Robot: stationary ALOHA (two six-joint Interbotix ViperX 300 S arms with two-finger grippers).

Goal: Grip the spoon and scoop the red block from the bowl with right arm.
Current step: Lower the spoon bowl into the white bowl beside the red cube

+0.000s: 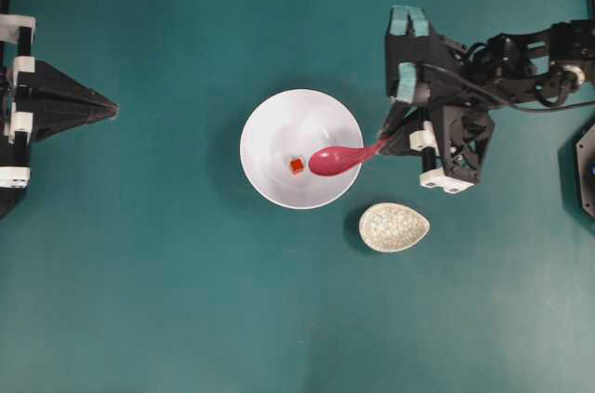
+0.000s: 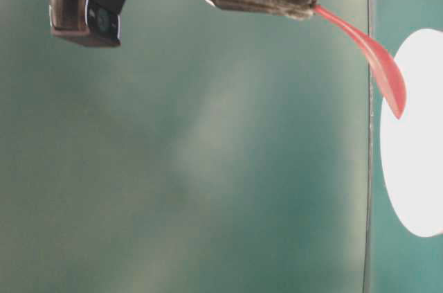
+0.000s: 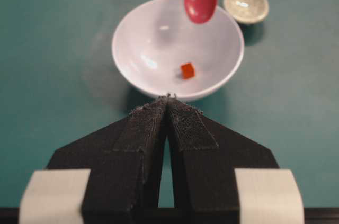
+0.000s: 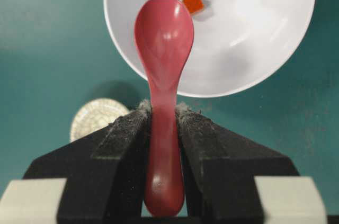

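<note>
My right gripper (image 4: 163, 112) is clamped on the spoon (image 4: 163, 49) handle, scoop hanging over the bowl (image 4: 265, 49) rim. Red block (image 4: 193, 2) sits on the bowl floor just past the tip. Risk: handle pivots in my grip, or the scoop nudges the cube away. Left gripper (image 3: 168, 98) closed, empty, parked.

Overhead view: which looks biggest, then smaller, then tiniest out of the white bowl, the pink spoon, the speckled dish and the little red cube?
1. Large round white bowl
2. Glossy pink-red plastic spoon and speckled cream oval dish: too alike to rank
3. Tiny orange-red cube
</note>
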